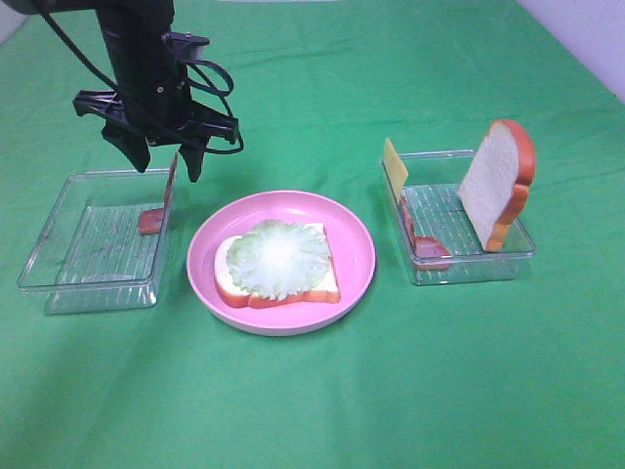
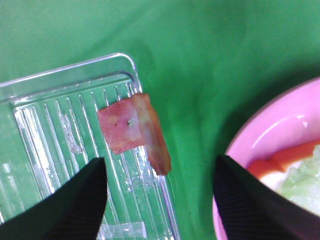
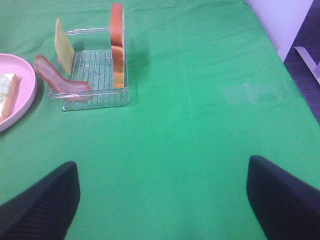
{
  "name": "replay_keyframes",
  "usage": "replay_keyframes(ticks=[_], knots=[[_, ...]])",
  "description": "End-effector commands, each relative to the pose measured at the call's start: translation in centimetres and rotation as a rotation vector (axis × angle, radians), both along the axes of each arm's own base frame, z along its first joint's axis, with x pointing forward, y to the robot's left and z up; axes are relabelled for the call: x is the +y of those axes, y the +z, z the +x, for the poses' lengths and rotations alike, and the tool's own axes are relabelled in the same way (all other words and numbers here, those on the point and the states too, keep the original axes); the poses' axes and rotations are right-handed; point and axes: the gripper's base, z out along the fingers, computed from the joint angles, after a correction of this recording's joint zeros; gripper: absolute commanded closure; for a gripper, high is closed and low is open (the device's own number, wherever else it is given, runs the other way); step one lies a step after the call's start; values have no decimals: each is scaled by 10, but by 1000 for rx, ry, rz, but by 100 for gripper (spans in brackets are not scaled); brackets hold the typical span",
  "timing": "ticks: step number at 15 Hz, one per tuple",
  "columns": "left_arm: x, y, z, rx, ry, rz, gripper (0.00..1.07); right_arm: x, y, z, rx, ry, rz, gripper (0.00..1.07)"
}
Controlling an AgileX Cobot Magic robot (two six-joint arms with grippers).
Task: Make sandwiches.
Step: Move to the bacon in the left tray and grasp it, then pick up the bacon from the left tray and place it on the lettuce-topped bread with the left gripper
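On the pink plate (image 1: 357,234) lies one bread slice (image 1: 230,276) with pale green lettuce (image 1: 283,256) on top. A pink-red meat strip (image 1: 159,207) (image 2: 132,129) leans against the right wall of the left clear tray (image 1: 93,249). My left gripper (image 1: 165,164) (image 2: 160,200) hangs just above that strip, open, its fingers either side of it and apart from it. The right clear tray (image 1: 471,264) holds an upright bread slice (image 1: 493,181) (image 3: 117,45), a yellow cheese square (image 1: 395,161) (image 3: 64,45) and another meat strip (image 1: 426,246) (image 3: 57,79). My right gripper (image 3: 160,167) is open and holds nothing.
Everything sits on a green cloth. The plate stands between the two trays, close to both. A pale wall or edge (image 3: 280,20) borders the cloth on the far right.
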Motion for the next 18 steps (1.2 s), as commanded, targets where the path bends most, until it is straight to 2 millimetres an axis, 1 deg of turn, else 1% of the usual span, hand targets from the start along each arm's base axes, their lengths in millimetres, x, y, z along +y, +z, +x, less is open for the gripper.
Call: replay_keyframes(ticks=[1, 4, 5, 7, 10, 11, 14, 16, 18], knots=[[5, -1, 2, 0, 18, 8, 60, 0, 0, -2, -22, -6, 0, 22], [8, -1, 3, 1, 25, 9, 69, 0, 0, -2, -22, -6, 0, 22], [10, -1, 4, 2, 29, 7, 82, 0, 0, -2, -22, -6, 0, 22], [10, -1, 4, 2, 29, 7, 91, 0, 0, -2, -22, -6, 0, 22], [10, -1, 4, -1, 29, 6, 101, 0, 0, -2, -22, -6, 0, 22], [10, -1, 4, -1, 29, 6, 107, 0, 0, -2, -22, -6, 0, 22], [10, 1, 3, 3, 27, 9, 107, 0, 0, -2, -22, -6, 0, 22], [10, 29, -2, -19, 11, -10, 107, 0, 0, -2, -22, -6, 0, 22], [6, 57, -9, -46, -5, -110, 107, 0, 0, -2, -22, -6, 0, 22]])
